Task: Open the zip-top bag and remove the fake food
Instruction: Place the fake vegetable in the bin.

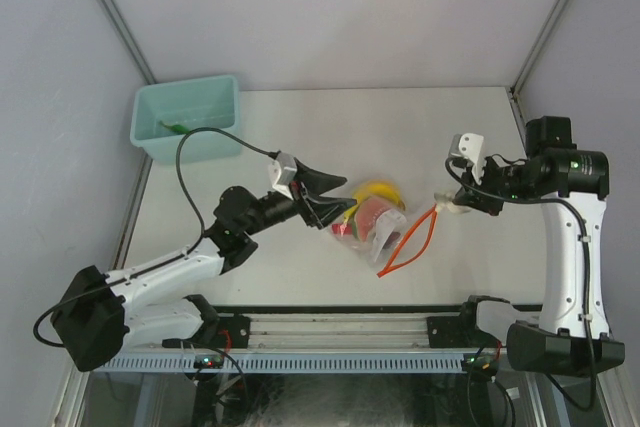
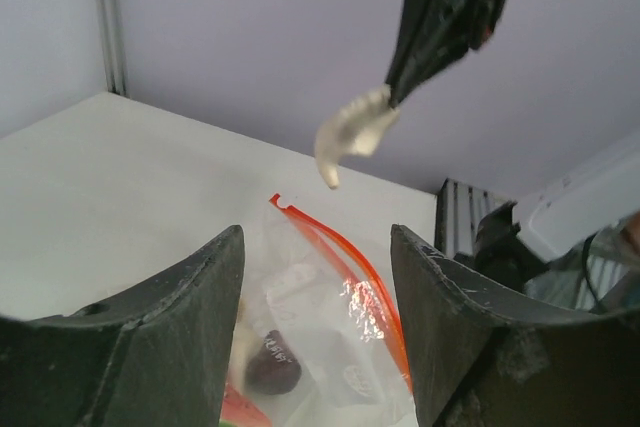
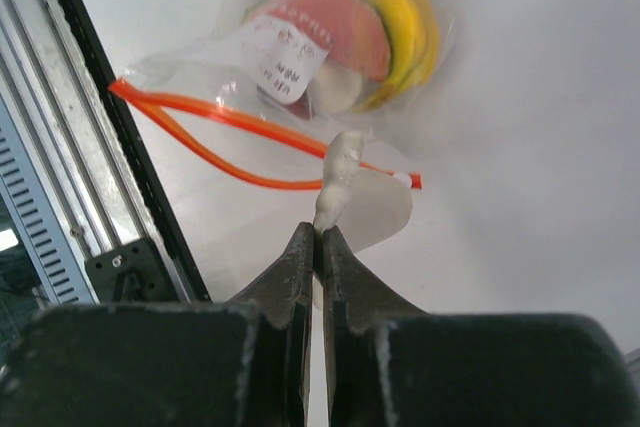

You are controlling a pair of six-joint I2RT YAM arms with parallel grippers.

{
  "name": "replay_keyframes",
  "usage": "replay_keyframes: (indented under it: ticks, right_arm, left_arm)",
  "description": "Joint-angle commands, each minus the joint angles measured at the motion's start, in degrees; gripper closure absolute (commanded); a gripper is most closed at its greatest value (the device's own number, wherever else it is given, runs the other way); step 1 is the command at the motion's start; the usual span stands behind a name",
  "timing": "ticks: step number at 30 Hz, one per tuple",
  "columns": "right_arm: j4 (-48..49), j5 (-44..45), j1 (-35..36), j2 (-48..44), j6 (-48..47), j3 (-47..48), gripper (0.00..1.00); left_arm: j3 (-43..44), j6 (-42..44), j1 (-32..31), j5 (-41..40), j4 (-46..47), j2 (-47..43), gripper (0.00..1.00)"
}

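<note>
Seeing zip-top bag (image 1: 378,229) flat on table (image 1: 480,127), between the two arms. Reading mouth as already open: zip strip (image 3: 200,104) parted into a loop at near-right end, aimed at the right arm, presumably for a straight reach-in.

Pinching whitish piece (image 3: 340,172) with right gripper (image 3: 318,242), fingers pressed together on one end. Holding it up off the table, just right of the bag mouth, so counting it as out. Can't tell the drop spot.

Reaching above the bag's far-left closed end with left gripper (image 2: 316,232), fingers spread, bag film, food and orange strip visible between them. No contact with the plastic. Guessing a handover role: moves toward the right gripper to take the whitish piece.

Left inside: banana (image 3: 400,17), red piece (image 3: 335,32), something pale under the label (image 3: 285,62). Packed toward the closed end, away from the mouth, so expecting a deeper reach or a tip-out.

Noting teal bin (image 1: 190,147) far left, well apart from the bag, small green thing (image 1: 172,128) inside. Can't tell whether toy food.

Judging opening done, removal partway. Worth watching for crinkly film snagging a finger and dragging the whole bag along.
</note>
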Motion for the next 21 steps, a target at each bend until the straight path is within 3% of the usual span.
replay_keyframes:
  ticks: [1,6,14,21]
  right_arm:
    - [-0.36,-8.84,0.16,1.51,2.11,4.66,1.0]
    - [-0.29,-12.96,3.9,2.63,1.07,5.67,1.0]
    - [0.67,-15.27,7.68,3.22,-0.16,5.1,1.0]
    - [1.37,-15.13,10.62,3.21,-0.49,4.37,1.0]
  left_arm:
    - [5.24,12.43,-3.65,0.89,3.19,1.56,0.34]
    - [10.78,21.02,-7.09,-0.53,-3.45,5.08,0.3]
    - [19.39,26.48,-10.53,1.05,-10.71,12.03,0.31]
    - [25.18,31.67,-13.17,-3.29,-19.61,16.64,0.34]
